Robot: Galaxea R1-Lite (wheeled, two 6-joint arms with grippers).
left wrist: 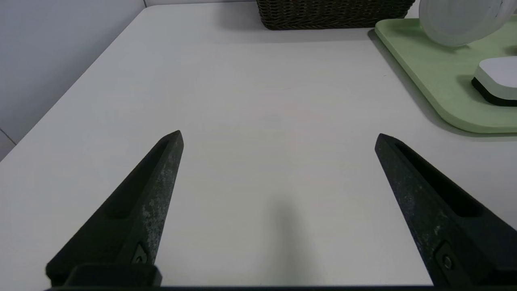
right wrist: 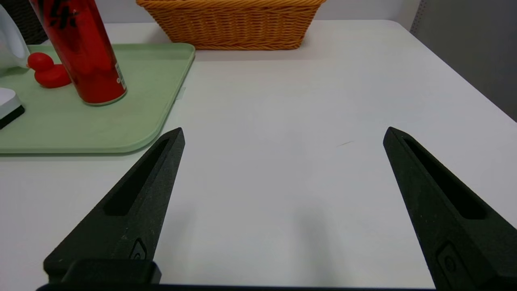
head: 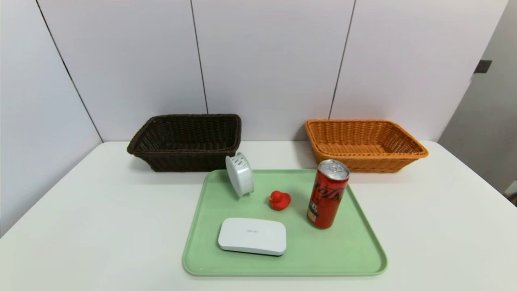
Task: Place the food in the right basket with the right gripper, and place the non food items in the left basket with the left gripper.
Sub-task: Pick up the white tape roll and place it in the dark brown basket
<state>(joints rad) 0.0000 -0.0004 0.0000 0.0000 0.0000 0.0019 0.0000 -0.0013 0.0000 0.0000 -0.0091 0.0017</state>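
On the green tray (head: 347, 250) a tall red can (head: 327, 194) stands upright at the right. A small red duck (head: 279, 200) sits mid-tray, a flat white box (head: 252, 236) lies near the front, and a white ribbed disc (head: 240, 174) stands on edge at the back left. Behind are the dark brown basket (head: 185, 141) and the orange basket (head: 363, 143), both with nothing inside. Neither arm shows in the head view. My left gripper (left wrist: 278, 135) hangs open over bare table left of the tray (left wrist: 428, 68). My right gripper (right wrist: 282, 133) hangs open right of the tray, with the can (right wrist: 83, 52) and orange basket (right wrist: 232, 24) ahead.
The white table (head: 80, 210) meets a panelled wall just behind both baskets. A grey side wall rises past the table's right edge (right wrist: 464, 52). Bare tabletop lies on either side of the tray.
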